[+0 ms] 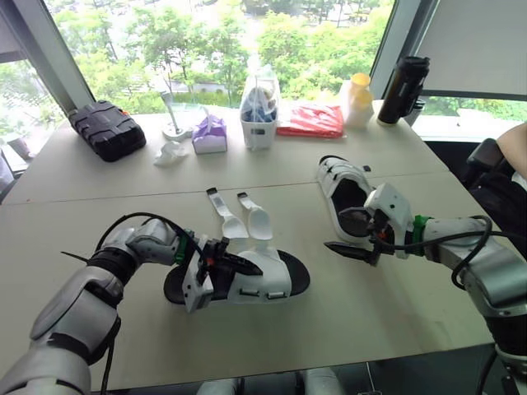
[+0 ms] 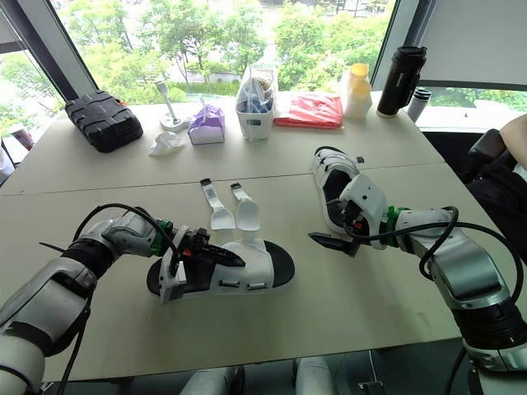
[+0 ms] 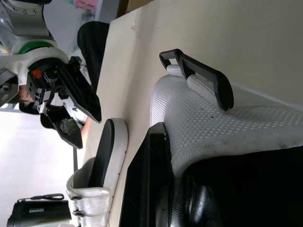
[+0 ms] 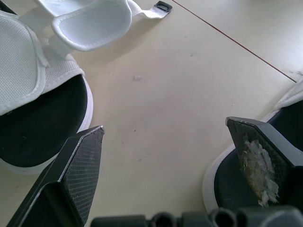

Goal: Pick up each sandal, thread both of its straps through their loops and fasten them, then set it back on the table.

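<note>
A white sandal with a black sole (image 1: 276,278) lies on the table (image 1: 370,313) in front of me, its two straps (image 1: 247,219) undone and spread out toward the far side. My left gripper (image 1: 221,265) is shut on this sandal's white side flap, close to a black loop (image 3: 204,78). The second sandal (image 1: 342,189) lies to the right with its straps closed over its top. Beside its near end my right gripper (image 1: 356,235) hovers open and holds nothing; its wrist view has the near sandal (image 4: 28,94) on one side and the second sandal (image 4: 284,118) on the other.
Along the far edge stand a black case (image 1: 107,129), a crumpled tissue (image 1: 170,154), a purple tissue box (image 1: 210,134), a white container (image 1: 259,115), a red packet (image 1: 311,121), a yellow bottle (image 1: 356,99) and a black flask (image 1: 402,89). A person's arm (image 1: 515,144) shows at right.
</note>
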{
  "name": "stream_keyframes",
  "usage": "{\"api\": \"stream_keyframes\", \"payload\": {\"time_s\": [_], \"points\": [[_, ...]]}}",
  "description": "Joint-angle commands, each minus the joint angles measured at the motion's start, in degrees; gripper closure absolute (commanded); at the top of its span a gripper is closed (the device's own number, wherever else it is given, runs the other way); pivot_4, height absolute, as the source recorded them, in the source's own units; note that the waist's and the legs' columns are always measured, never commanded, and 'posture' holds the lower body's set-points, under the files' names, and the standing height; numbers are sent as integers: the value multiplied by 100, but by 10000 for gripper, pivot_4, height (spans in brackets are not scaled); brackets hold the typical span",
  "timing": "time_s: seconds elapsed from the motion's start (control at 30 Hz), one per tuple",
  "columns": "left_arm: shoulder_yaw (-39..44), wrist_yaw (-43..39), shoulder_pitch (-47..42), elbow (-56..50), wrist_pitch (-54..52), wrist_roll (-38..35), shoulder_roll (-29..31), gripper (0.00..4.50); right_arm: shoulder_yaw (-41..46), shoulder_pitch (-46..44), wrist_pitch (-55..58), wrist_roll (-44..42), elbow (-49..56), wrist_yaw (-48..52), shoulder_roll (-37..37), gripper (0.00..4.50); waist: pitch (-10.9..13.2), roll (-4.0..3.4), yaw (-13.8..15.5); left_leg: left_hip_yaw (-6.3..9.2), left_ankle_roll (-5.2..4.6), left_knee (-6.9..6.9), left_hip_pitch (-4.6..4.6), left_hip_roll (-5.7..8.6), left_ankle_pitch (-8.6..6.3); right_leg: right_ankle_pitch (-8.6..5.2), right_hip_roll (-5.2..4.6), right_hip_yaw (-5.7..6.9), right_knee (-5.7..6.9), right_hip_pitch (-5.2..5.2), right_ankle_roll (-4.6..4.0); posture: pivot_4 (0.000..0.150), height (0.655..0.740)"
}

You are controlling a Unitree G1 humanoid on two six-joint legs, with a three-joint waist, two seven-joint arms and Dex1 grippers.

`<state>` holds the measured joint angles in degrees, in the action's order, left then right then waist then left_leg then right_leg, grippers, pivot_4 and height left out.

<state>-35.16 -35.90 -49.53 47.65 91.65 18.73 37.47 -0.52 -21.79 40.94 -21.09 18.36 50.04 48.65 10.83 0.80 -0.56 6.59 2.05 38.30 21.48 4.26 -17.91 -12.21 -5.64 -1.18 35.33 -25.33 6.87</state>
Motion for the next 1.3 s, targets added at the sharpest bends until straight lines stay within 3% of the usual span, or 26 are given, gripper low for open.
{"api": "stream_keyframes", "payload": {"time_s": [0.03, 0.07, 0.17, 0.4, 0.5, 0.6, 0.7, 0.8, 0.93, 1.1, 1.3], "points": [[-141, 219, 79, -38, 85, 161, 113, 44675, 62, -34, -99, -2, 178, -1, 13, 0, -1, 0, -4, 0, 0, 0, 0, 0, 0, 0, 0, 0, 0, 0, 0, 1500, 7400], [-270, 258, 82, 2, 85, 119, 156, 44675, 41, -40, -113, 9, 167, -1, 4, 0, -1, 0, -4, 0, 0, 0, -1, 0, 0, 0, 0, 0, 0, 1, 0, 1500, 7400], [-422, 344, 68, 168, 85, 118, 202, 34977, -11, -47, -147, 39, 148, 9, -1, 0, -3, -1, -9, 0, -1, 0, -4, 0, 0, 0, 1, 0, 0, 2, 0, 1500, 7400], [-142, 530, 177, 293, 45, 348, 351, 1384, -130, -91, -214, 52, 116, 94, -7, 0, -6, 0, -12, 0, -2, 0, -9, -1, -1, 0, 1, 0, 2, 7, 0, 1500, 7400], [-82, 586, 244, 300, -127, 201, 511, 402, -185, -96, -299, 54, 112, 167, -20, 0, -8, -4, -41, -2, -4, 0, -15, -3, -2, 0, 4, -3, 7, 8, 0, 1500, 7400], [-349, 496, 398, 196, -419, -571, 917, 402, -287, -62, -461, 48, 144, 297, -33, 0, -8, -4, -59, -1, -5, 0, -19, -9, -3, 0, 10, -3, 17, 6, 0, 1500, 7400], [-632, -182, 749, -464, -1321, -2040, 1391, 402, -402, -38, -675, 109, 148, 402, -55, 0, -8, -5, -63, 0, -4, 0, -24, -13, -2, 0, 10, -8, 31, 4, 0, 1500, 7400], [-366, -1327, 1561, -1933, -3229, -4017, 2022, 402, -519, 41, -926, 134, 227, 539, -89, 0, -8, -6, -57, 4, -4, 2, -22, -19, -2, 0, 7, -13, 37, 2, 0, 1500, 7400], [459, -1677, 2806, -3479, -5254, -5397, 2616, 402, -660, 132, -1171, 194, 260, 616, -214, 0, -6, -8, -58, 10, -7, 2, -20, -25, -4, -1, 6, -26, 45, -7, -1, 1500, 7400], [1965, -332, 4616, -4983, -6919, -6481, 2413, 402, -844, 258, -1386, 340, 328, 560, -384, 0, -6, -9, -47, 9, -7, 2, -27, -26, -4, -2, 7, -29, 49, -5, -2, 1500, 7400], [3119, 1183, 5445, -6286, -8555, -7667, 1092, 402, -1040, 462, -1773, 616, 234, 543, -480, 0, -8, -5, -1, 5, -3, 5, -39, -21, -1, -2, 7, -24, 53, 14, -2, 1500, 7400]]}}
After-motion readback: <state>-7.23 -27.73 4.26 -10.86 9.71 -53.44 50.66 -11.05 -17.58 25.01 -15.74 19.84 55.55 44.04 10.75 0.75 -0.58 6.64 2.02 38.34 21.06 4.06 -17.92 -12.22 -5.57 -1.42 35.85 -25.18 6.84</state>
